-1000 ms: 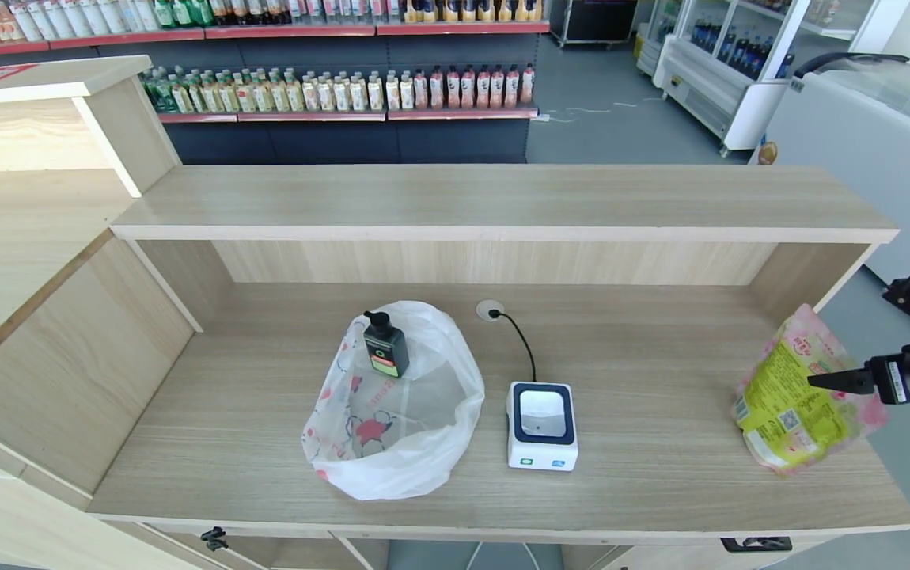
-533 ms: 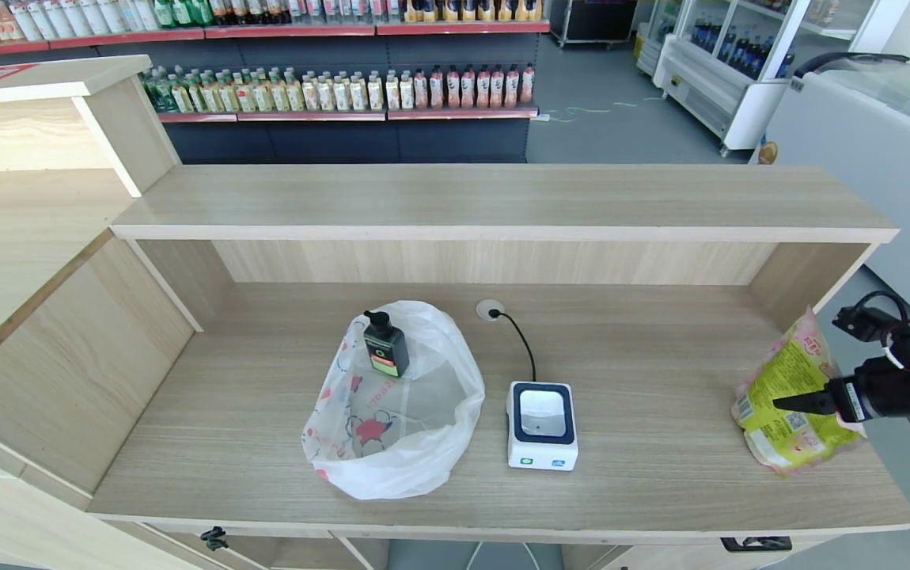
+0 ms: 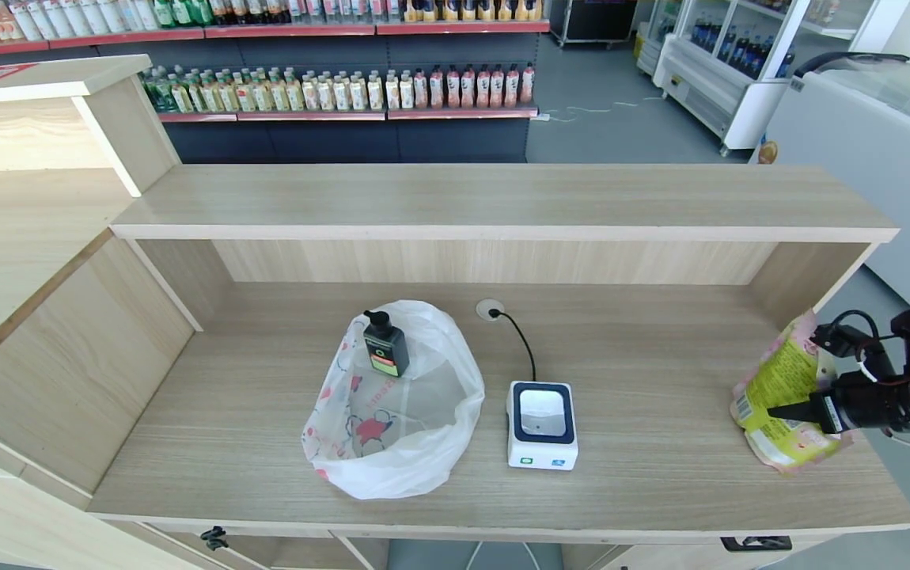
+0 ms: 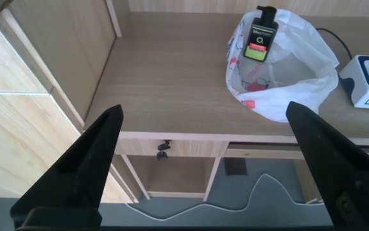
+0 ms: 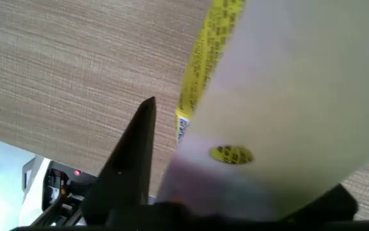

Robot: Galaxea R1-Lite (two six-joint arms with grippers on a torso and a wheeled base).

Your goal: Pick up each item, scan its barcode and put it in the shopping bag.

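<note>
Over at the far right end of the counter (image 3: 661,380), the right gripper (image 3: 789,410) is closing its fingers on a yellow and pink snack pouch (image 3: 779,372). One dark finger lies across the pouch's printed front, low down and pointing in toward the middle of the counter. The other finger is hidden behind the pack, so the pouch is between the two but not yet gripped. The pouch stands roughly upright, leaning a little, with its top edge highest. I can't tell whether its bottom corner touches the wood or hangs just above it. From the right wrist, the pouch (image 5: 287,96) looms right alongside the one finger (image 5: 133,154) that shows, with counter grain (image 5: 62,58) behind them. It is well apart from the scanner (image 3: 542,423), which sits near the middle with its cable (image 3: 520,336) running to the back. Just to the scanner's left is the white shopping bag (image 3: 415,427), mouth open, with a dark pump bottle (image 3: 385,348) standing inside at its far side. The left gripper (image 4: 205,110) hangs off the front left of the counter with its two fingers (image 4: 101,160) spread wide and nothing between them. The bag (image 4: 293,83) and bottle (image 4: 259,42) lie ahead of it.
</note>
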